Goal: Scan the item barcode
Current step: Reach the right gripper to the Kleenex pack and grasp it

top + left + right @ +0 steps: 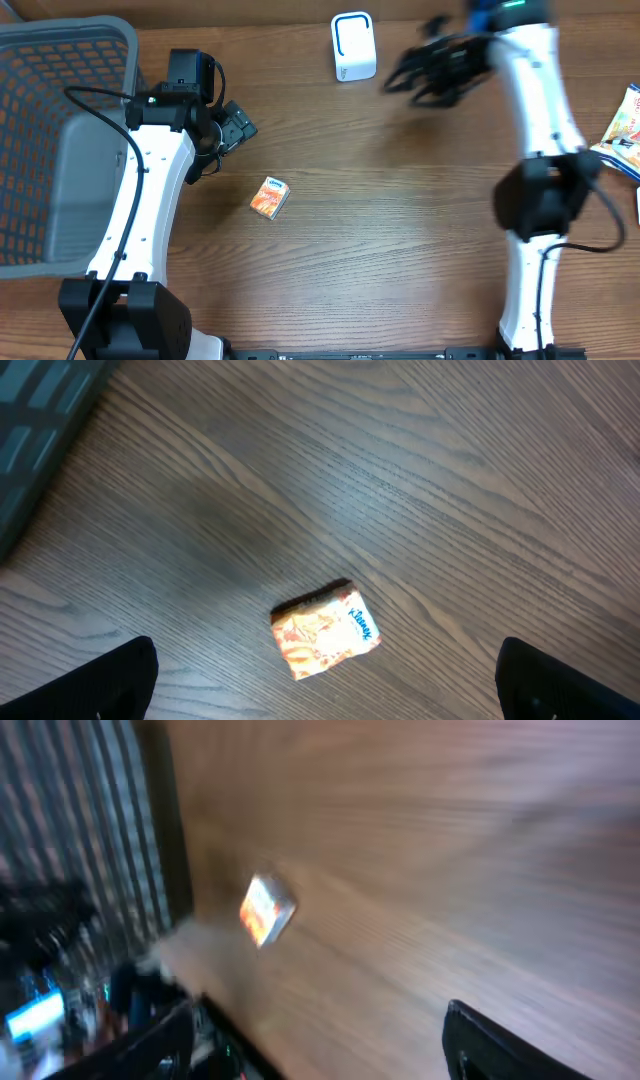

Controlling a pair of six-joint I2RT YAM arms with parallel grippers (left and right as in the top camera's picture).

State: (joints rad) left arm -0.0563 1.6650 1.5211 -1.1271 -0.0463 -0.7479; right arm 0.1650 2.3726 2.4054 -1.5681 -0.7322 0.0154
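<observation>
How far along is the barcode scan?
Done: nothing evident; the tissue pack lies loose on the table, apart from the white scanner. In hand: the left gripper hangs open near the pack; the right gripper, beside the scanner, holds nothing. Left: grasp the pack and show its barcode to the scanner.

Flat on the counter (pixel 400 200), left of centre: small orange Kleenex pack (pixel 270 197) (pixel 325 632) (pixel 266 910), blue logo up, slightly askew, touching nothing. Near the far edge: white barcode scanner (pixel 353 46), blue-outlined face.
</observation>
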